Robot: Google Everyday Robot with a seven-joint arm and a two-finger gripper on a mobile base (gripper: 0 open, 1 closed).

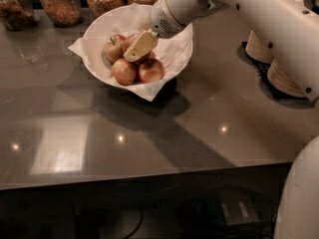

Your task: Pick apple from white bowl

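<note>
Glossy dark-grey bench (149, 148) w/ light glints, jars (60, 4) along back edge. Gripper (141, 45) sits over apples (124, 71) in white bowl (185, 54); grip state unclear.

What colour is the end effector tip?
Pale yellow-cream, camera view; the end effector is over the apples in the white bowl.

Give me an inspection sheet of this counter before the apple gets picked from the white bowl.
Surface: dark glossy countertop, lamp reflections, no spills seen.
Job's things: white bowl, paper-lined, holds the apples; about four show.
Clutter: glass jars along the back; stacked beige bowls at right.
Gripper: gripper down inside the bowl, over the middle apples.
Cables: dark ones below the counter edge.
Surroundings: dim floor below the counter edge, with a grey box.
</note>
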